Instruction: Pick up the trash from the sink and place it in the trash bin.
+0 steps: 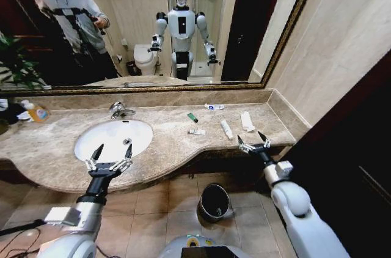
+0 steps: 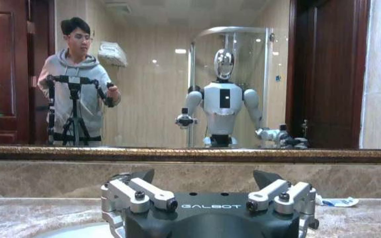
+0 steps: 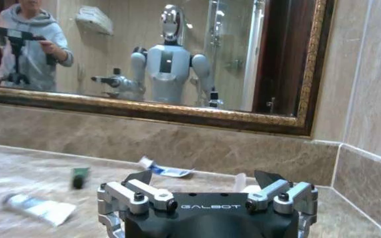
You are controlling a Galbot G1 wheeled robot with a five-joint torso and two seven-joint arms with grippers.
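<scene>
Trash (image 1: 226,129) all on counter, none binned | trash bin (image 1: 214,202) on floor | left gripper (image 1: 109,159) wide over sink (image 1: 90,134) | right gripper (image 1: 254,143) wide, empty

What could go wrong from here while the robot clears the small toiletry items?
1. The green stick, sachets and tubes lie on the marble counter, not in the sink; the open left tool hovering at the basin may find nothing there.
2. The trash bin is narrow and stands on the floor below; a drop from the open right tool might miss.
</scene>
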